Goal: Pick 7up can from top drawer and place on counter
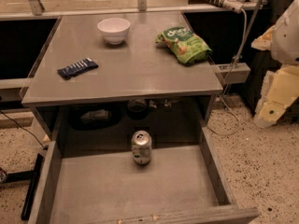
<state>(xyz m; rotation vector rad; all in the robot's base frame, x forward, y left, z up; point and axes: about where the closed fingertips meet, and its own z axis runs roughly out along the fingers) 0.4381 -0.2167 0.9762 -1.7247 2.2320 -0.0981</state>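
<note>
The 7up can (141,147) stands upright in the open top drawer (211,171), near the back middle of its floor. It is silver with a dark green patch low on its side. The counter (135,71) lies above and behind the drawer. My gripper (272,105) hangs at the far right edge of the view, over the floor, to the right of the counter and well away from the can. It holds nothing that I can see.
On the counter are a white bowl (114,30) at the back, a green snack bag (184,44) at the back right and a dark blue packet (77,67) at the left. A cable (233,120) trails on the speckled floor to the right.
</note>
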